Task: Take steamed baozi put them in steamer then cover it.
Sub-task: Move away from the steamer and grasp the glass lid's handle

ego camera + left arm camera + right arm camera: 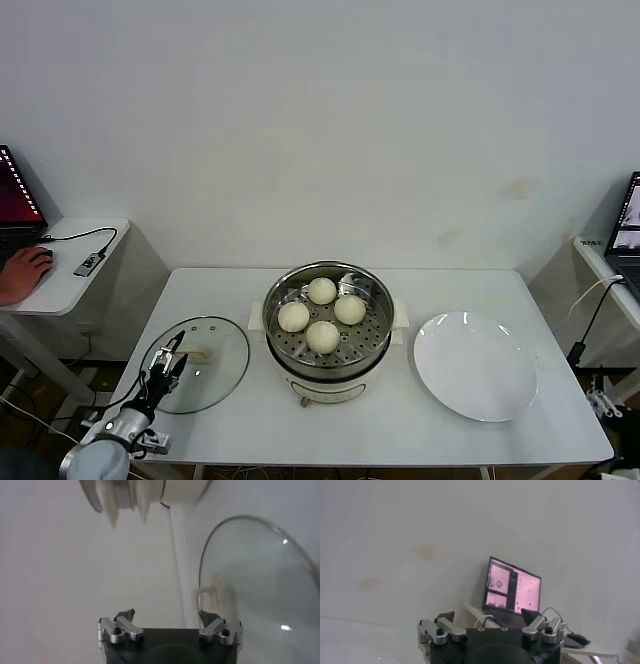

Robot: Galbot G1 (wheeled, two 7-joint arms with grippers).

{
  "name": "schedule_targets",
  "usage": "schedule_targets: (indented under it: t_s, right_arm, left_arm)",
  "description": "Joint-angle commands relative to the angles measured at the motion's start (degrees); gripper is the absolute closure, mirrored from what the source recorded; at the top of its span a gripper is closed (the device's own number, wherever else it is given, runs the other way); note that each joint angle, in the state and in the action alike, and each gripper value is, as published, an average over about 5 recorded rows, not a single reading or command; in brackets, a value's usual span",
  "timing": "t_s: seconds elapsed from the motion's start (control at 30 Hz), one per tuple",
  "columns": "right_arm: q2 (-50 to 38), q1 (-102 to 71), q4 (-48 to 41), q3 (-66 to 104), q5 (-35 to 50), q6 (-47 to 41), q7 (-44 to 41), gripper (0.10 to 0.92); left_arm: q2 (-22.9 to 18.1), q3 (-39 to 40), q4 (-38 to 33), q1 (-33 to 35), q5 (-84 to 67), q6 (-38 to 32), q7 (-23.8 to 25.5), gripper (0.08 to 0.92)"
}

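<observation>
Four cream-white round baozi (322,313) already in the shiny steel steamer (327,375); left gripper (170,362), jaws spread and empty, poised at the clear glass lid (215,385) beside it, evidently for covering; right gripper (489,622) parked, open.

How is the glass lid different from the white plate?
The glass lid is see-through, while the white plate is solid white. The lid has a cream handle in its middle; the plate is smooth and bare. The lid lies to the robot's left of the steamer, with the left gripper hovering over it; the plate lies to the right with nothing near it. Both are round and lie flat on the table.
</observation>
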Motion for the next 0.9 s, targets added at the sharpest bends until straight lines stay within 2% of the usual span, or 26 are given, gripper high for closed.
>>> schedule_targets:
  t_s: [0.03,0.77,0.9]
  right_arm:
    - [0.4,-0.5,-0.2,1.0,-0.7,0.2,0.6,0.203]
    - [0.7,0.1,-1.8,-0.2,-3.4,0.8,0.5,0.203]
    - [0.8,0.2,-2.2,-0.5,-3.7,1.1,0.5,0.203]
  left_arm:
    - [0.2,0.6,5.4,-5.1,3.5,0.2,0.5,0.177]
    - [-2.1,1.5,8.9,-9.1,3.1,-1.2,-0.1,0.177]
    - [-2.1,1.9,9.3,-9.3,2.6,-1.3,0.2,0.236]
